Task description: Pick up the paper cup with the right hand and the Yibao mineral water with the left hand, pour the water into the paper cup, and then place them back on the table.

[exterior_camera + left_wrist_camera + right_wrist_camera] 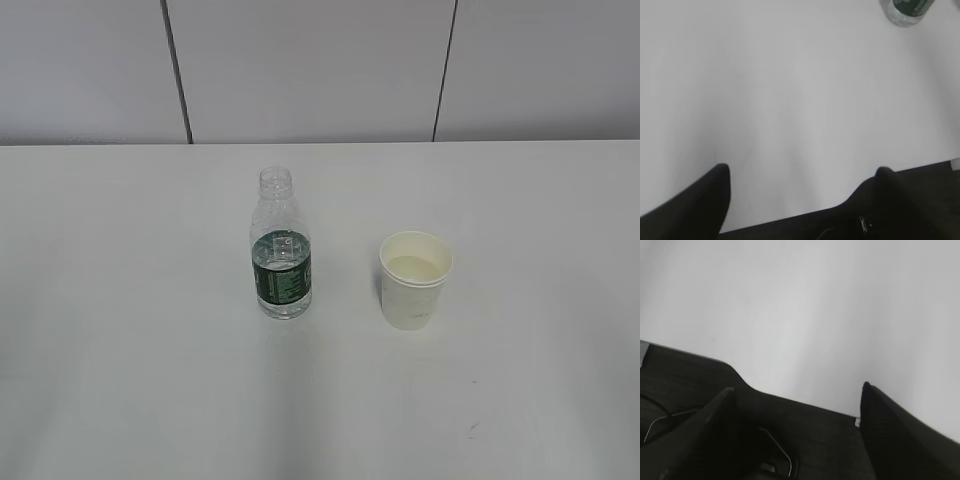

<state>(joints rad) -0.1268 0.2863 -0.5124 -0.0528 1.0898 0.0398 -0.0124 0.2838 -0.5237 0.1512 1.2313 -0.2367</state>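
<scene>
The exterior view looks down at a slant across the table toward a grey panelled wall. The left wrist view sits low behind the left hand, facing forward over tabletop; ahead and to its right lies the Yibao mineral water, shared with the exterior view. The right wrist view looks past the right hand at bare tabletop.

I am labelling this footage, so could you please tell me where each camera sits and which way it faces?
Exterior view: in front of the table, raised, slanting down at the bottle and cup; wall panels behind; no robot parts show.
Left wrist view: on the left arm, looking past the open left gripper over bare table; the bottle's base sits at the top right.
Right wrist view: on the right arm, looking past the open right gripper at the table edge and bare top.
Shared: the bottle appears in the exterior and left wrist views.
</scene>
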